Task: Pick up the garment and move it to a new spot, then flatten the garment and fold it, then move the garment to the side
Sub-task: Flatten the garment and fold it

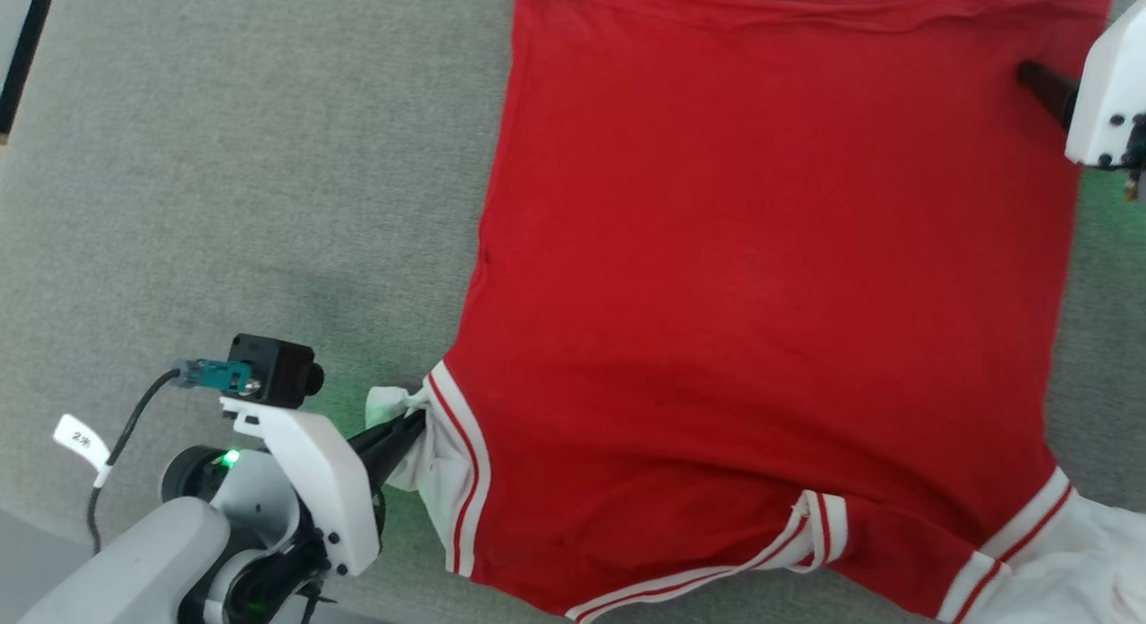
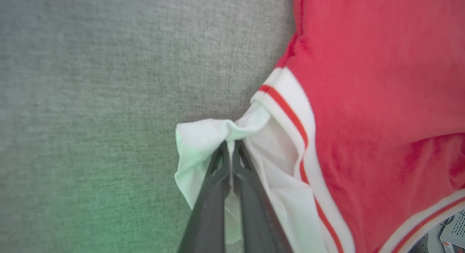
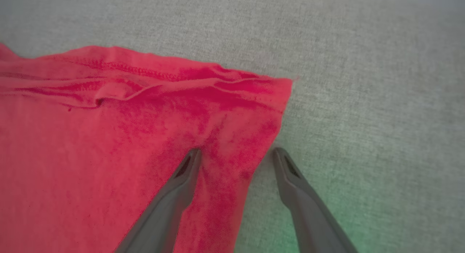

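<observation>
The garment [image 1: 761, 275] is a red jersey lying spread flat on the grey cloth surface, plain red side up, with its lettering hidden. Its white sleeve parts with striped trim sit at the near edge. My left gripper [image 1: 412, 423] is at the lower left, shut on the white sleeve [image 2: 203, 137], which bunches around the closed tips [image 2: 230, 144]. My right gripper [image 1: 1047, 87] is at the far right corner of the jersey. It stands open [image 3: 236, 151], one finger over the red cloth [image 3: 109, 137] near the hem corner and the other over the bare surface.
The grey cloth surface [image 1: 224, 203] stretches wide to the left of the jersey. A dark edge [image 1: 18, 51] runs at the top left corner. The other white sleeve [image 1: 1092, 561] lies crumpled at the lower right. Some printed paper [image 2: 454, 227] shows beyond the surface.
</observation>
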### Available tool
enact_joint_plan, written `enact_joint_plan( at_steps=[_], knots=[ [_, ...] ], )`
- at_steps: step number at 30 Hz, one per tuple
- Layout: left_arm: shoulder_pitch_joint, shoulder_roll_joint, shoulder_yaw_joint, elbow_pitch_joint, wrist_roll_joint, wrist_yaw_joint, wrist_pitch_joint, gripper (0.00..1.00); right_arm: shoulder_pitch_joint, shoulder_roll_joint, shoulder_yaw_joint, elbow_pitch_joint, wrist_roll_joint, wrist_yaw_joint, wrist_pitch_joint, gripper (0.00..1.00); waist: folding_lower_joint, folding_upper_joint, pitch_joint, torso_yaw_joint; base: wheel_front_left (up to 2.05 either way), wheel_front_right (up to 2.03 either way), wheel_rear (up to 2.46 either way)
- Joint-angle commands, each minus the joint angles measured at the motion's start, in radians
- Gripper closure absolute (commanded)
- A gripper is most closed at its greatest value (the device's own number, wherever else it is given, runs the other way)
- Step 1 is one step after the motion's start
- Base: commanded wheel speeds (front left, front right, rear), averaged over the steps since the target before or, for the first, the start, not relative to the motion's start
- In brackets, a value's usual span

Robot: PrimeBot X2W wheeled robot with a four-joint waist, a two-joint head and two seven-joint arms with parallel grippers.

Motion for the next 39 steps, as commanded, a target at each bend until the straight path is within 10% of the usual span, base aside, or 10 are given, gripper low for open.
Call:
enact_joint_plan(
  at_steps=[1, 6, 8, 24, 39],
  knots=[
    [-0.006, -0.015, -0.014, 0.051, 0.008, 0.004, 0.006, 1.0, -0.006, 0.015, -0.005, 0.073, -0.001, 0.0, 0.048, 0.0, 0.0, -0.0001, 0.019, 0.025, 0.0, 0.0, 0.0],
    [-0.019, -0.043, -0.023, 0.091, 0.007, -0.016, 0.004, 1.0, 0.047, 0.058, 0.006, 0.276, -0.019, 0.0, 0.267, 0.0, 0.0, -0.0001, 0.023, 0.043, 0.0, 0.0, 0.0],
    [-0.024, -0.052, -0.026, 0.102, 0.006, -0.023, 0.004, 1.0, 0.059, 0.057, 0.043, 0.283, -0.016, 0.0, 0.294, 1.0, 0.0, -0.0001, 0.024, 0.048, 0.0, 0.0, 0.0],
    [0.009, 0.0, 0.024, 0.118, -0.019, -0.012, -0.036, 1.0, 0.064, -0.095, 0.193, -0.027, 0.235, 0.0, 0.235, 1.0, 0.0, -0.0001, -0.044, -0.045, 0.0, 0.0, 0.0],
    [0.081, 0.094, 0.059, 0.014, -0.047, 0.041, -0.04, 1.0, 0.46, -0.194, 0.221, -0.459, 0.432, 0.0, 0.323, 1.0, 0.0, -0.0001, -0.113, -0.2, 0.0, 0.0, 0.0]
  ],
)
